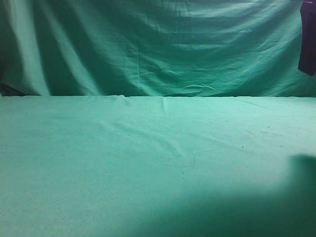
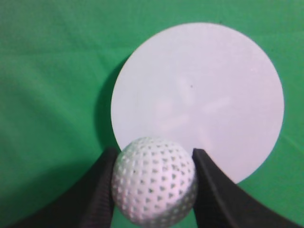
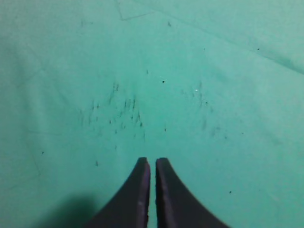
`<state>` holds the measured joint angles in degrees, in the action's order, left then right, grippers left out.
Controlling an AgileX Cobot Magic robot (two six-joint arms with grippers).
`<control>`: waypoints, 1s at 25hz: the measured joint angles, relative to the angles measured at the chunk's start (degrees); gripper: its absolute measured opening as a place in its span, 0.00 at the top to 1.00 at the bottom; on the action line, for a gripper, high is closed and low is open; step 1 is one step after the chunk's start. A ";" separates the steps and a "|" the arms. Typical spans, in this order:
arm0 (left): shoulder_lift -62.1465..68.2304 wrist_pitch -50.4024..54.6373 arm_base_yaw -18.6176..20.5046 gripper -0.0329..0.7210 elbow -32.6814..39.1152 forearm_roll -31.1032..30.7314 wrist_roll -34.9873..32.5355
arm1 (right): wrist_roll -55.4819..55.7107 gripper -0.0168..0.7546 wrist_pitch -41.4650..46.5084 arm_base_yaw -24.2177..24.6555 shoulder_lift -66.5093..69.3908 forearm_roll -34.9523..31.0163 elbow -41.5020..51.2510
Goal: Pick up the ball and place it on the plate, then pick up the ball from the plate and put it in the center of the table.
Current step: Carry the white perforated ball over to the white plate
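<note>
In the left wrist view my left gripper (image 2: 153, 156) is shut on the ball (image 2: 153, 181), a small white dimpled ball held between both black fingers. It hangs above the near edge of the plate (image 2: 199, 90), a round white plate lying on the green cloth of the table (image 2: 47, 95). In the right wrist view my right gripper (image 3: 152, 164) is shut and empty above bare green cloth (image 3: 152, 71). The exterior view shows only the table (image 1: 148, 163); ball, plate and both grippers are out of that view.
A folded green backdrop curtain (image 1: 148, 44) hangs behind the table. A dark object (image 1: 307, 37) hangs at the top right of the exterior view. A dark shadow (image 1: 301, 173) lies at the table's right edge. Small dark specks (image 3: 114, 111) mark the cloth under my right gripper.
</note>
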<state>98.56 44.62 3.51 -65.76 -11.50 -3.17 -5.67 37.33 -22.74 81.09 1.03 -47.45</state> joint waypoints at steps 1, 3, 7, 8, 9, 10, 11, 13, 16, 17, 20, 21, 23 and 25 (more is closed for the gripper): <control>0.00 -0.42 0.00 0.55 0.00 0.00 0.00 | 0.00 0.98 -0.12 0.00 0.24 0.00 0.00; 0.00 -1.72 0.00 0.55 0.00 0.00 0.03 | -0.10 0.98 -0.34 0.00 0.47 0.00 0.00; 0.24 -2.55 0.00 0.55 -0.09 -0.12 1.33 | -0.10 0.98 -0.66 0.00 0.67 0.00 0.00; 0.40 -2.55 0.00 0.55 -0.09 -0.12 1.44 | -0.10 0.92 -0.66 0.00 0.67 0.00 0.00; 0.76 -2.55 0.00 0.55 -0.09 -0.12 1.44 | -0.10 0.92 -0.66 0.00 0.67 0.00 0.00; 1.16 -2.55 0.00 0.55 -0.09 -0.12 1.48 | -0.10 0.92 -0.66 0.00 0.67 0.00 0.00; 1.43 -2.55 0.00 0.55 -0.09 -0.12 1.48 | -0.10 0.92 -0.66 0.00 0.67 0.00 0.00; 2.16 -2.55 0.00 0.55 -0.09 -0.01 1.48 | -0.20 0.92 -0.75 0.00 0.67 0.00 0.00; 2.27 -2.86 0.00 0.46 -0.09 0.06 1.48 | -0.20 0.92 -0.75 0.00 0.67 0.00 0.00; 2.27 -2.86 0.00 0.39 -0.09 0.20 1.48 | -0.20 0.92 -0.75 0.00 0.67 0.00 0.00; 2.27 -2.86 0.00 0.14 -0.74 2.55 1.48 | -0.20 0.92 -0.75 0.00 0.67 -0.12 0.00; 2.27 -2.40 0.00 0.10 -1.63 3.91 1.48 | -0.20 0.92 -0.75 -0.06 0.67 -0.24 0.00; 2.36 -0.85 0.00 0.10 -4.30 8.15 1.12 | -0.20 0.92 -0.75 -0.06 0.67 -0.46 0.00; 2.36 1.59 0.00 0.10 -8.15 12.29 -0.63 | -0.20 0.92 -0.30 -0.06 0.67 -0.46 -0.27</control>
<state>100.92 46.21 3.51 -73.91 0.79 -3.81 -5.87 37.03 -22.80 81.76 0.57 -47.72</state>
